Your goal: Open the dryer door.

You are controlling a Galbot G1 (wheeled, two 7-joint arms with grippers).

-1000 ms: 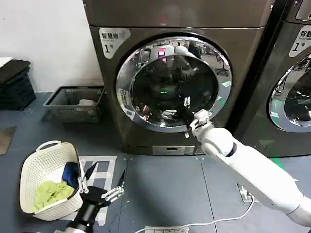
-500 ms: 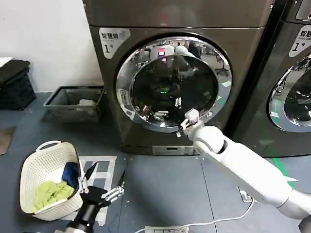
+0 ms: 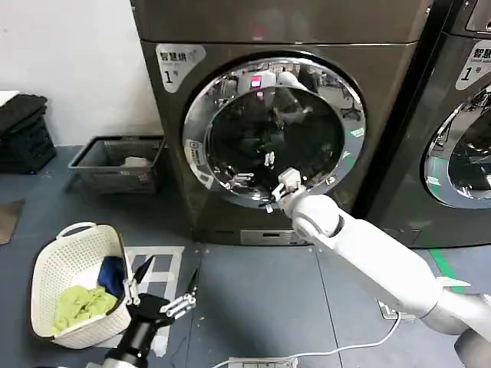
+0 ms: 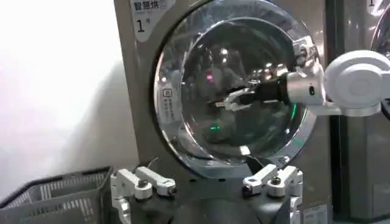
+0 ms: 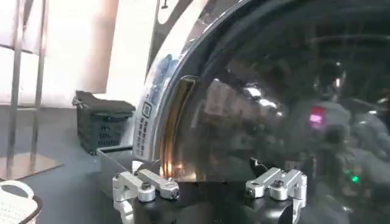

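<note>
The dryer door [image 3: 272, 126] is seen shut on the front of the bronze-grey machine [image 3: 165, 153], its chrome ring flush with the panel. The right gripper [image 3: 275, 195] is held up against the lower part of that ring — fingers spread wide, nothing grasped, glass right before it in the right wrist view. The left gripper [image 3: 161, 291] is parked low, near the floor beside the laundry basket [image 3: 54, 268] — its fingers are held apart too.

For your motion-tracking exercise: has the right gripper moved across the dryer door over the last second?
Yes. The right gripper has slid toward the robot's left along the lower chrome ring of the dryer door, away from the door's right edge.
</note>
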